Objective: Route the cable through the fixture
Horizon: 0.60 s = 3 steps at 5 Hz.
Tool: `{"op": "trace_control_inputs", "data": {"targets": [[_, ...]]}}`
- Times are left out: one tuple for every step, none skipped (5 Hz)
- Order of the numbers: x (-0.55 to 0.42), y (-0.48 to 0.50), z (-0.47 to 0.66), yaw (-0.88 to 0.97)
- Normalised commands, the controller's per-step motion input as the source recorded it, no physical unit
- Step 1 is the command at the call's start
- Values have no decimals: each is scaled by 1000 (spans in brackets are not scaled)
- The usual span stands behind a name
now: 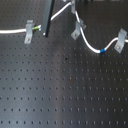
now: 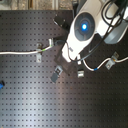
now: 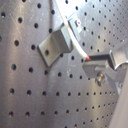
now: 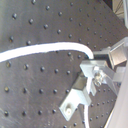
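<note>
The white cable (image 1: 89, 44) runs from the first exterior view's left through a metal clip (image 1: 30, 33), where its green band (image 1: 36, 27) sits. It rises to my gripper (image 1: 73, 6) at the top edge, drops past the middle clip (image 1: 76, 31), and curves by the blue band (image 1: 101, 51) to the right clip (image 1: 120, 41). In the first wrist view the cable (image 3: 78, 39) passes over a clip (image 3: 56, 45) and runs between my gripper (image 3: 93, 60) fingers, which look shut on it. In the second exterior view the arm (image 2: 85, 27) hides the gripper.
All of this sits on a black perforated board (image 1: 60, 95). A dark slanted bar of my hardware hangs between the left and middle clips. A small dark block (image 2: 54, 76) lies on the board beside the arm in the second exterior view.
</note>
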Motion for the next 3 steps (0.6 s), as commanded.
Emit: {"op": "trace_control_inputs", "data": {"targets": [[1, 1, 51, 0], [-76, -98, 423, -69], [0, 0, 0, -86]]}}
